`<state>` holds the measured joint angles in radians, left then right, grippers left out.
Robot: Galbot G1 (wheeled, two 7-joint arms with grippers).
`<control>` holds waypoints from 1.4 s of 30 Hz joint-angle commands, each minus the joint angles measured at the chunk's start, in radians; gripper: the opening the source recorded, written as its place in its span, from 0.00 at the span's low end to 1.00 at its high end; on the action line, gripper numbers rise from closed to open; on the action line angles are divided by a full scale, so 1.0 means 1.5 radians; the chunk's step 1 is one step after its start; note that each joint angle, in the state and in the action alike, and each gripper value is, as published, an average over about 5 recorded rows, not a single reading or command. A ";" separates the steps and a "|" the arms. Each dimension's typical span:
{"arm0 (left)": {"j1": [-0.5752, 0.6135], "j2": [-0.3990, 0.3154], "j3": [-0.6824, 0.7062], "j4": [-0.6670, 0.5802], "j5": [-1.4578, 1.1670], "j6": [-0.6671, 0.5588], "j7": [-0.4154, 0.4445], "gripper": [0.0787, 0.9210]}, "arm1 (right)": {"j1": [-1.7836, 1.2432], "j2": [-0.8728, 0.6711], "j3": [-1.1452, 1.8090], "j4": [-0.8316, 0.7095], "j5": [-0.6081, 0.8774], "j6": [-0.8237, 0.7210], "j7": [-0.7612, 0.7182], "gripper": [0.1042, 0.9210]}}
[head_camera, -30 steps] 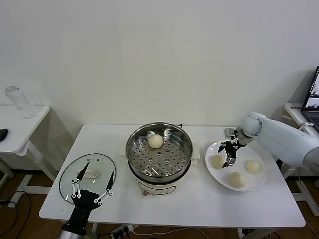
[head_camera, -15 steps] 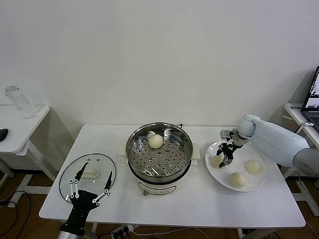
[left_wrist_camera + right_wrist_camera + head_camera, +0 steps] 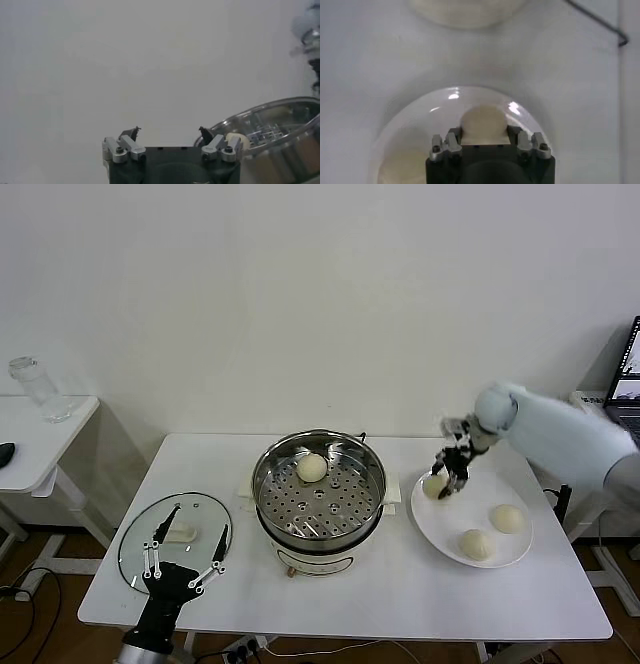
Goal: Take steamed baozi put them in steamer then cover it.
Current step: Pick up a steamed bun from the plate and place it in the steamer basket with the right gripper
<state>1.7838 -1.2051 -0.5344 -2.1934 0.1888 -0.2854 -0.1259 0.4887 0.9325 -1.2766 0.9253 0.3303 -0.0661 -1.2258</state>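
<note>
While right gripper [image 3: 447, 481] clasps a baozi [image 3: 435, 485], plate [image 3: 440, 531] rim lies below.

a white table [image 3: 400, 584] fills the middle of the head view. on its left part lies a round glass lid [image 3: 142, 529] with a white handle [image 3: 181, 533]. on its right part lies a flat white plate [image 3: 440, 529]. to the far left stands another white table [image 3: 50, 429], and a clear glass jar [image 3: 37, 388] stands on it. a laptop [image 3: 628, 379] shows at the right edge.
</note>
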 commanded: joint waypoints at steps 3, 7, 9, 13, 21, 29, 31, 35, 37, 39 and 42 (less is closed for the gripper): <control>-0.009 0.004 0.011 0.001 -0.002 -0.001 -0.001 0.88 | 0.223 0.055 -0.107 0.089 0.098 -0.025 -0.077 0.66; -0.017 0.008 0.014 0.006 -0.006 0.000 -0.001 0.88 | 0.254 0.105 -0.137 0.142 0.183 -0.070 -0.059 0.66; -0.022 0.008 0.013 0.010 -0.011 0.003 -0.001 0.88 | 0.257 0.132 -0.147 0.160 0.218 -0.090 -0.039 0.66; -0.029 0.008 0.016 0.015 -0.014 0.006 -0.001 0.88 | 0.244 0.199 -0.159 0.180 0.268 -0.123 0.008 0.65; -0.035 0.003 0.022 0.011 -0.014 0.009 -0.002 0.88 | 0.210 0.324 -0.181 0.155 0.293 -0.151 0.064 0.65; -0.036 0.000 0.024 0.012 -0.013 0.007 -0.005 0.88 | 0.173 0.392 -0.202 0.126 0.280 -0.171 0.102 0.64; -0.037 0.000 0.023 0.012 -0.013 0.008 -0.006 0.88 | 0.164 0.399 -0.204 0.122 0.276 -0.173 0.108 0.64; -0.036 0.002 0.020 0.012 -0.013 0.007 -0.008 0.88 | 0.146 0.410 -0.207 0.114 0.269 -0.175 0.117 0.64; -0.036 0.003 0.018 0.013 -0.013 0.006 -0.010 0.88 | 0.138 0.414 -0.207 0.110 0.264 -0.176 0.121 0.64; -0.036 0.002 0.016 0.013 -0.014 0.007 -0.011 0.88 | 0.131 0.418 -0.207 0.106 0.259 -0.176 0.123 0.64; -0.036 0.001 0.012 0.011 -0.015 0.008 -0.013 0.88 | 0.124 0.420 -0.208 0.101 0.251 -0.176 0.124 0.64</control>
<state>1.7297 -1.2044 -0.5147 -2.1764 0.1670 -0.2752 -0.1455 0.6969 1.5154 -1.5789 1.0846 0.7103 -0.3181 -1.0639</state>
